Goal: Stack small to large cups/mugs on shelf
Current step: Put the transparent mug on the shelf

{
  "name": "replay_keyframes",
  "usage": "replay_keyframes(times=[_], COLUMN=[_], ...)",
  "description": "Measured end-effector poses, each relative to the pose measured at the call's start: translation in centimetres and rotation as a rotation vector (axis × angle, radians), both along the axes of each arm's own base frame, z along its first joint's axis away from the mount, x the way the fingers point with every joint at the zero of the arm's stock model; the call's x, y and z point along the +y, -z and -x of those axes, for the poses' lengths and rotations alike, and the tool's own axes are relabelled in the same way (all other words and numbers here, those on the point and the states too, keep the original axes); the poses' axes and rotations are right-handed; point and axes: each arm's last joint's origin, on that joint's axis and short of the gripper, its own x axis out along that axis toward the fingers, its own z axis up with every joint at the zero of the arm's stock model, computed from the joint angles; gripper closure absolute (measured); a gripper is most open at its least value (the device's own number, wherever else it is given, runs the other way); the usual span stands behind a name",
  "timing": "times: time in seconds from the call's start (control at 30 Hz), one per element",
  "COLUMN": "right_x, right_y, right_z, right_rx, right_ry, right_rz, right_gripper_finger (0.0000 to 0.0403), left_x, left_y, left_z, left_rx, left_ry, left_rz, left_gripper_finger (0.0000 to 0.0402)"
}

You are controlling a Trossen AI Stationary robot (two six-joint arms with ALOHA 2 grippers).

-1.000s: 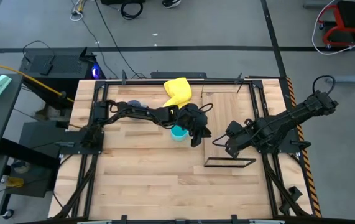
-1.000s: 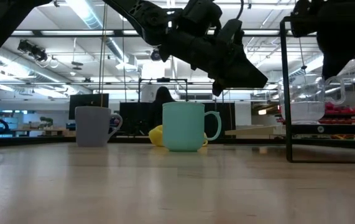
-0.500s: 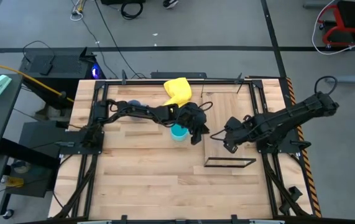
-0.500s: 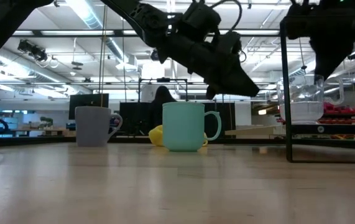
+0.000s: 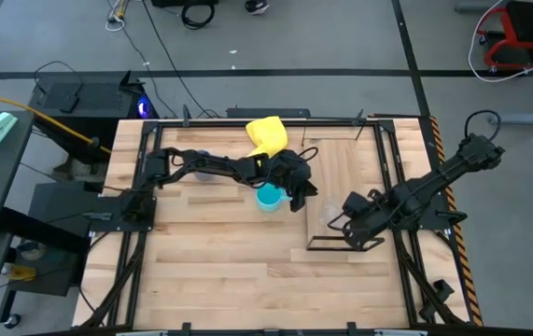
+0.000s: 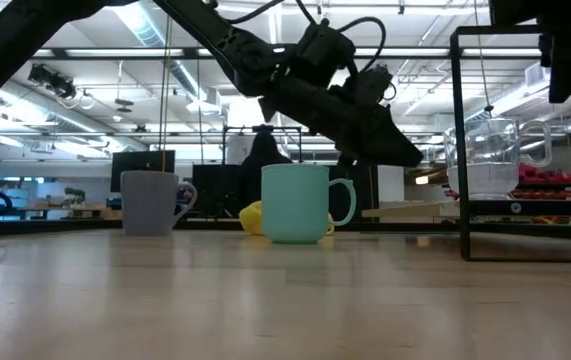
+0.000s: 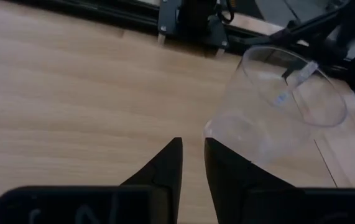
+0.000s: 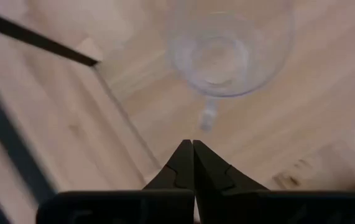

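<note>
The cyan mug [image 5: 268, 198] [image 6: 300, 203] stands upright on the table. My left gripper [image 5: 295, 203] [image 6: 405, 152] hovers just above its handle side, open by a narrow gap [image 7: 193, 149]. The grey-blue mug [image 6: 150, 203] stands farther left, mostly under the left arm [image 5: 202, 156]. The clear glass cup [image 5: 329, 213] [image 6: 490, 160] [image 8: 227, 53] stands upright on the light-wood shelf board inside the black frame [image 5: 345, 245] [image 6: 460, 150]. My right gripper [image 5: 341, 226] [image 8: 193, 146] is shut, raised above the cup on its near side, touching nothing.
A yellow cloth [image 5: 268, 135] lies near the table's far edge, behind the cyan mug. The shelf's black posts and top bar [image 6: 525, 32] rise around the glass cup. Open tabletop [image 5: 210, 261] stretches along the near side.
My right gripper, which stood right over the glass cup's rim, has risen off it and drawn back toward the table's near edge; the cup has stayed upright on the shelf. My left gripper has sunk a little toward the cyan mug.
</note>
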Motion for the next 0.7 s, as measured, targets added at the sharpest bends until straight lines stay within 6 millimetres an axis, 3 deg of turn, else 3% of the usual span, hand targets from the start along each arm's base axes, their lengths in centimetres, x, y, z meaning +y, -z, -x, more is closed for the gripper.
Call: replay_keyframes(times=[0.7], right_x=[0.0], right_y=[0.5], right_z=[-1.2], right_rx=[0.005], right_ry=[-0.072], right_rz=[-0.012], right_gripper_finger=[0.0402], left_x=[-1.3], left_y=[-0.3], left_z=[-0.5], left_rx=[-0.042], left_ry=[0.011], left_rz=[0.029], left_gripper_finger=[0.0328])
